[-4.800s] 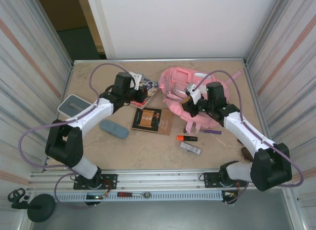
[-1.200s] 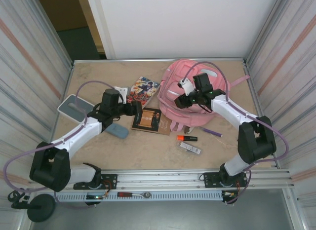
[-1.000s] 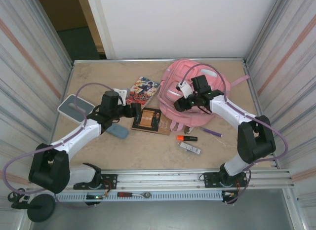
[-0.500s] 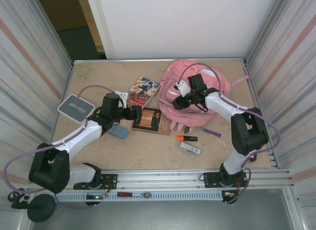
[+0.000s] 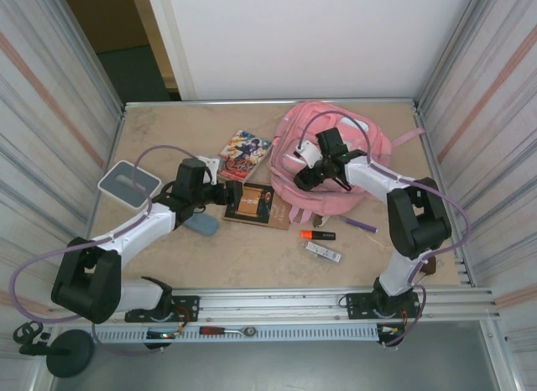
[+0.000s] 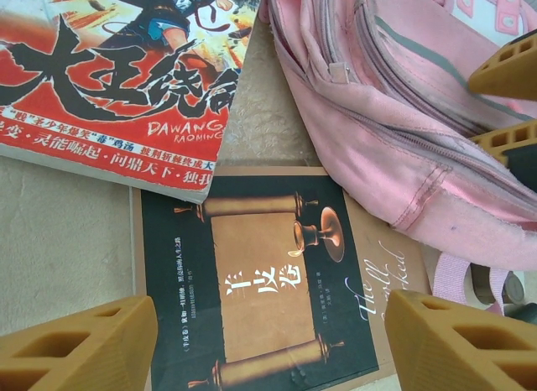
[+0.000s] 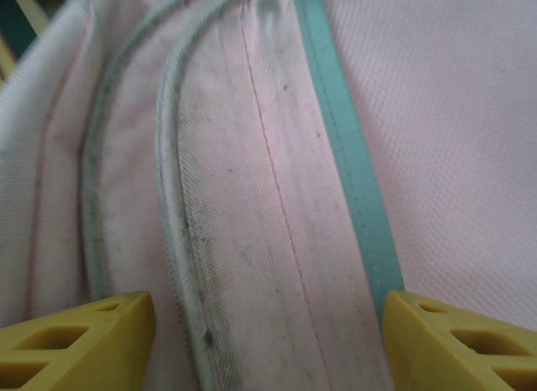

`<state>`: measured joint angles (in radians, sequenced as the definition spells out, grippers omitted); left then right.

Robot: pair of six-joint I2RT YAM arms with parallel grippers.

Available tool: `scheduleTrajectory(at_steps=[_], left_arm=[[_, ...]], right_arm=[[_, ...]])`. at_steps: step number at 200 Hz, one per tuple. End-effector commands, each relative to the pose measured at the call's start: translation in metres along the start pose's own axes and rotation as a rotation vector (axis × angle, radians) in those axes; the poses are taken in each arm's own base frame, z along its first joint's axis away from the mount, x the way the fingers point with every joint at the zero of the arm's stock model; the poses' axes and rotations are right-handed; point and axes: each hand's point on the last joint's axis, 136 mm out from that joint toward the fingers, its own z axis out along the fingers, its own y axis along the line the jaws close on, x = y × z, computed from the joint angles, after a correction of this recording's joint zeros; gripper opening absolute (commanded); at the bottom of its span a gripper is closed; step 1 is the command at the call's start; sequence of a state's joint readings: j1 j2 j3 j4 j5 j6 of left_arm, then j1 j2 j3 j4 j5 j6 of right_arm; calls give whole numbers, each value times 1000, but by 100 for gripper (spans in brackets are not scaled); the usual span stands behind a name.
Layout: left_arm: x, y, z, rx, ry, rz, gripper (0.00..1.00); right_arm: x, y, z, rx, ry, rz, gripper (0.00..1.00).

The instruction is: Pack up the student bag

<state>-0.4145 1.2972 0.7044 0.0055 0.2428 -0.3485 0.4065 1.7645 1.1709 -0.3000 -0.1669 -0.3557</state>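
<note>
The student bag [image 5: 352, 160], a big pink backpack, lies at the back right of the table. My right gripper [image 5: 303, 176] hovers over its left front, jaws open. In the right wrist view, the bag's pink fabric [image 7: 277, 156], with a grey zip and a teal stripe, lies flat between the spread fingers of that gripper [image 7: 268, 345]. My left gripper [image 5: 232, 192] is open at the left edge of a dark book [image 5: 253, 203]. In the left wrist view, the gripper [image 6: 268, 349] straddles that book [image 6: 260, 282], whose cover shows a scroll, with the bag [image 6: 403, 114] beyond it.
A red comic book [image 5: 243, 149] [image 6: 126, 72] lies behind the dark book. A blue-grey case [image 5: 200, 224] and a grey box [image 5: 127, 181] sit at the left. An orange highlighter [image 5: 317, 235], a purple pen [image 5: 359, 225] and a small silver bar [image 5: 323, 252] lie in front of the bag.
The right gripper has come down lower over the bag and opened wider. The left gripper has moved toward the table's front, to the dark book. Earlier still, the bag was shifted and rounded out.
</note>
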Motion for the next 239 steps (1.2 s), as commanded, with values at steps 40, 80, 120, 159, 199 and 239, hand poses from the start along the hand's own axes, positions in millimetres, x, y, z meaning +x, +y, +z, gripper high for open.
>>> scheduleTrajectory(at_steps=[40,80,120,159,199,239], left_arm=[[0,-6,-8,16,-20,21,79],[-1,-10,-18,18,-36,28,81],[3,-8,-30,-7,-46,32,84],[9,-3,-35,-43,-30,29,85],[17,3,-27,-75,38,2,85],[23,6,-25,-100,57,-2,85]], right_arm=[[-41,-25,-31,186,-52,-101,10],[-87,-43,-98,267,-210,-131,0],[-125,-64,-159,210,-376,-73,0],[-145,-74,-181,113,-468,-6,0],[-150,-97,-144,138,-416,28,0],[-142,-107,-80,113,-340,-70,0]])
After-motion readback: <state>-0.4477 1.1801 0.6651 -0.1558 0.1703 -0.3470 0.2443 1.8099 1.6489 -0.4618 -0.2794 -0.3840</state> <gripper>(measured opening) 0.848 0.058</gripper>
